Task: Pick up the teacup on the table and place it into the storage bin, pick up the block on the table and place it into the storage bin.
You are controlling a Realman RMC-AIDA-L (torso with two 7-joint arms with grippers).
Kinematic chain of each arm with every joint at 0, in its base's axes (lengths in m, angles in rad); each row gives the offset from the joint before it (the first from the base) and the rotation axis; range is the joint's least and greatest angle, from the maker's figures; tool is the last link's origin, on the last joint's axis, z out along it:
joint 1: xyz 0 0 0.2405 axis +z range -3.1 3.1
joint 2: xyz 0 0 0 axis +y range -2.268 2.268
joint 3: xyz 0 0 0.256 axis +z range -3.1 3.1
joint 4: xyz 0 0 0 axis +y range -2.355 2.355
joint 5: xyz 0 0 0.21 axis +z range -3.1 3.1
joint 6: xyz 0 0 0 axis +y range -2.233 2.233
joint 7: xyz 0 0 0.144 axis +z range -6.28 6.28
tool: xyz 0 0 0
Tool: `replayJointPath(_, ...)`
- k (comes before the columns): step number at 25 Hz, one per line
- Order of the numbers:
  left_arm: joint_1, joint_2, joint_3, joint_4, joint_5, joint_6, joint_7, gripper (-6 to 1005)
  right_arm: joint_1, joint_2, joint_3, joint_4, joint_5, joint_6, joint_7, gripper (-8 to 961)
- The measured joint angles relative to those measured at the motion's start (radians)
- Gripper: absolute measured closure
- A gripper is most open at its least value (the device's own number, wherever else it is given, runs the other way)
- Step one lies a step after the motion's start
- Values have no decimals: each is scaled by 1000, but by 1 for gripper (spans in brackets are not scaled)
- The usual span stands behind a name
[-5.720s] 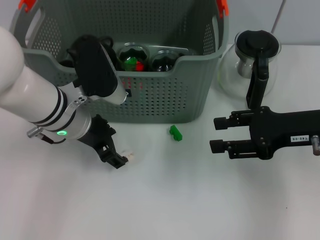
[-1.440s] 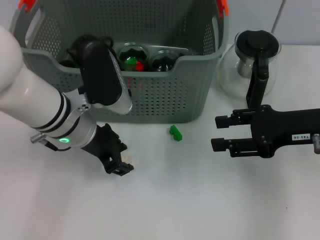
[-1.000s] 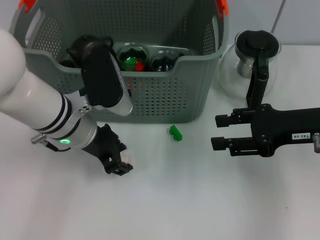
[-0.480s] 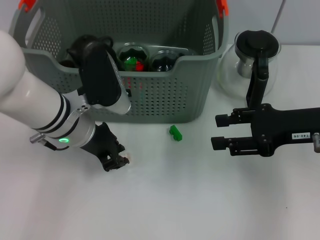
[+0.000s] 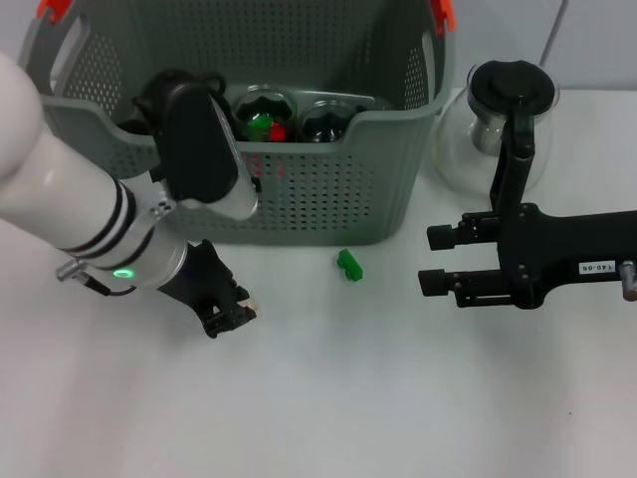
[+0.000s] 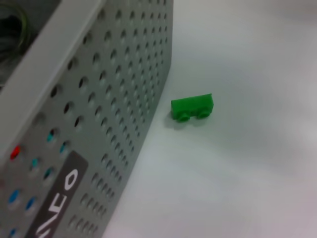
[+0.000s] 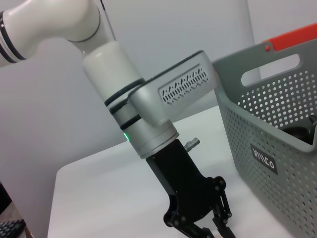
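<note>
while the left hand (image 5: 231, 317) sits low on the white table (image 5: 328, 398), just in front of the storage bin (image 5: 299, 204), we see its black fingers drawn close together around something small and pale at their tips; it is too hidden for us to name, and we cannot tell whether the hand truly grips it. in the right wrist view the same left hand (image 7: 213, 229) points down at the table beside the bin's wall (image 7: 277, 163), its fingertips cut off by the picture's edge.

the green block (image 5: 349, 264) lies on the table just in front of the storage bin's front wall, between the two hands and apart from both. in the left wrist view the block (image 6: 192, 107) rests flat, just beside the perforated wall (image 6: 109, 114) but not touching it, with the black logo label (image 6: 54, 208) further along that wall.

the right hand (image 5: 434, 260) hovers over the table on the right, its fingers spread apart and holding nothing, pointing toward the block. behind it a glass pot (image 5: 496, 124) with a black lid and handle stands on the table next to the bin's right corner.

inside the bin we make out dark round glass things (image 5: 299, 115) with a bit of green and red showing in one. orange-red clips (image 5: 443, 12) sit on the bin's rim.
</note>
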Motion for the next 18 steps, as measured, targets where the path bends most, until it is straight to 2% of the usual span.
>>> replayJointPath(3, -1, 2, -77, -50, -64, 109, 40, 809, 0, 0, 0, 0, 0, -1, 0, 277)
replayJointPath(5, -15, 6, -209, -94, -138, 230, 101, 808, 0, -1, 0, 0, -1, -1, 0, 277)
replayJointPath(6, -31, 12, -302, -111, -186, 312, 140, 808, 0, -1, 0, 0, -1, -2, 0, 277)
replayJointPath(7, -40, 16, -345, -113, -208, 346, 152, 808, 0, -1, 0, 0, -1, -3, 0, 277)
replayJointPath(11, -108, 71, -615, -97, -405, 547, 209, 808, -2, -1, 0, 0, 0, -4, 0, 276)
replayJointPath(14, -138, 106, -715, -94, -545, 558, 189, 808, -3, -2, 0, 0, 0, -4, 0, 276)
replayJointPath(16, -157, 117, -731, -111, -565, 500, 157, 807, -3, -2, 0, 0, 0, -5, 0, 276)
replayJointPath(18, -186, 128, -703, -116, -535, 364, 105, 807, -4, -1, 0, 0, 0, -6, 0, 276)
